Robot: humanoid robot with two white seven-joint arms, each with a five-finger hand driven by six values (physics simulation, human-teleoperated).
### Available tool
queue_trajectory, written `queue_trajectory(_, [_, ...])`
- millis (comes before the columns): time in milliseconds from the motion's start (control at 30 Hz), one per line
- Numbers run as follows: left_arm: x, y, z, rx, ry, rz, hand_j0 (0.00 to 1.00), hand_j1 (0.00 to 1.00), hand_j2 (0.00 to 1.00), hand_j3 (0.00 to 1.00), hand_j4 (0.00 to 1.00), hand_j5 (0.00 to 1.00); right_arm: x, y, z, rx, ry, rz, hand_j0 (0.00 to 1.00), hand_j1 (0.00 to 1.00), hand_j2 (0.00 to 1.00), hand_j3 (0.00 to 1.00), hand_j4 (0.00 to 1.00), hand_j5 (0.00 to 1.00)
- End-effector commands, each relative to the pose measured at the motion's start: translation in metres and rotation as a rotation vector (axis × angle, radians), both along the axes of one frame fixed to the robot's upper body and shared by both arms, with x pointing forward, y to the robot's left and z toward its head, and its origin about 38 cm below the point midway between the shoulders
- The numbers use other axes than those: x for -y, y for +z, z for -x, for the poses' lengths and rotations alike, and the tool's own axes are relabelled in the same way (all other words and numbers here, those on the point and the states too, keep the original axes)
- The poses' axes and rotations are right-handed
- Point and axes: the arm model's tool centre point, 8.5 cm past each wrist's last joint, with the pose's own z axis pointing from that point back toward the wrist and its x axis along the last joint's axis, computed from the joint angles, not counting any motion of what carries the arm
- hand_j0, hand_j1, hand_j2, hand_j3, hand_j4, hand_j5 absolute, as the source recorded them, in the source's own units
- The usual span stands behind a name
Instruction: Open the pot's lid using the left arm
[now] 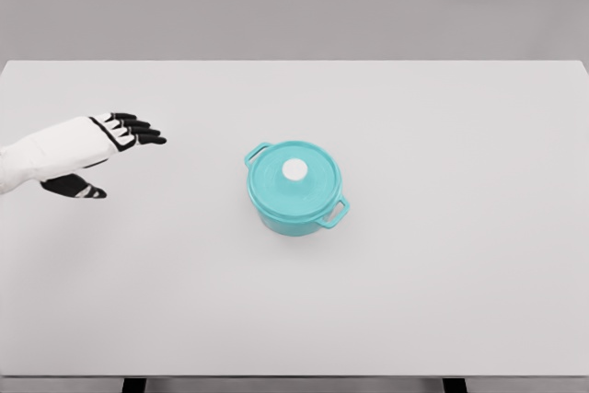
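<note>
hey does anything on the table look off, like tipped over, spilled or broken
Nothing stands out. The round teal pot sits upright on the white table, its teal lid squarely closed with the white knob centred. The left robot hand hovers open, well apart.

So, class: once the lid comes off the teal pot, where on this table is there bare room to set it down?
Bare tabletop lies on every side of the pot: right of it to the table's edge, in front toward the near edge, behind toward the far edge. Between the pot and the open left hand is also clear. Nowhere is crowded; the lid remains on.
</note>
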Motion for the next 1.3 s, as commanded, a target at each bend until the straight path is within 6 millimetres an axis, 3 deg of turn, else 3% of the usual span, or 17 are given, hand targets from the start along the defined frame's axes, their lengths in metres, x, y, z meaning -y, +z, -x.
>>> queue_trajectory(0, [0.005,-0.003,0.001,-0.011,-0.020,0.005,1.00,1.00,1.00,1.00,1.00,1.00,0.001,0.000,0.001,-0.003,-0.003,0.005,1.00,1.00,1.00,1.00,1.00,1.00])
queue_trajectory(300, [0.019,-0.007,0.003,-0.035,-0.084,-0.025,1.00,1.00,1.00,1.00,1.00,1.00,0.002,0.000,0.009,-0.018,-0.003,0.010,1.00,1.00,1.00,1.00,1.00,1.00])
queue_trajectory(400, [0.022,0.016,-0.009,0.016,-0.094,-0.032,1.00,1.00,1.00,1.00,1.00,1.00,0.002,0.000,0.009,-0.018,-0.003,0.010,1.00,1.00,1.00,1.00,1.00,1.00])
queue_trajectory(467, [0.043,0.017,-0.021,-0.002,-0.165,-0.081,1.00,1.00,1.00,1.00,1.00,1.00,0.002,0.000,0.009,-0.018,-0.004,0.010,1.00,1.00,1.00,1.00,1.00,1.00])
queue_trajectory(567, [0.058,0.016,-0.020,-0.031,-0.248,-0.177,1.00,1.00,1.00,1.00,1.00,1.00,0.002,0.000,0.009,-0.018,-0.004,0.010,1.00,1.00,1.00,1.00,1.00,1.00])
queue_trajectory(600, [0.114,0.028,-0.032,0.022,-0.361,-0.133,1.00,1.00,1.00,1.00,1.00,1.00,0.002,0.000,0.009,-0.018,-0.004,0.010,1.00,1.00,1.00,1.00,1.00,1.00])
queue_trajectory(633, [0.151,0.034,-0.040,0.041,-0.441,-0.139,1.00,1.00,1.00,1.00,1.00,1.00,0.002,0.000,0.009,-0.018,-0.004,0.010,1.00,1.00,1.00,1.00,1.00,1.00])
queue_trajectory(700, [0.190,0.041,-0.044,0.062,-0.525,-0.144,1.00,1.00,1.00,1.00,1.00,1.00,0.002,0.000,0.009,-0.018,-0.003,0.010,1.00,1.00,1.00,1.00,1.00,1.00])
queue_trajectory(933, [0.204,0.061,-0.044,0.066,-0.554,-0.058,1.00,1.00,1.00,1.00,1.00,1.00,0.002,0.000,0.009,-0.018,-0.004,0.010,1.00,1.00,1.00,1.00,1.00,1.00])
queue_trajectory(1133, [0.204,0.063,-0.044,0.054,-0.555,-0.039,1.00,1.00,1.00,1.00,1.00,1.00,0.002,0.000,0.009,-0.018,-0.003,0.010,1.00,1.00,1.00,1.00,1.00,1.00])
queue_trajectory(1267, [0.211,0.054,-0.046,0.037,-0.561,-0.049,1.00,1.00,1.00,1.00,1.00,1.00,0.002,0.000,0.009,-0.018,-0.003,0.010,1.00,1.00,1.00,1.00,1.00,1.00])
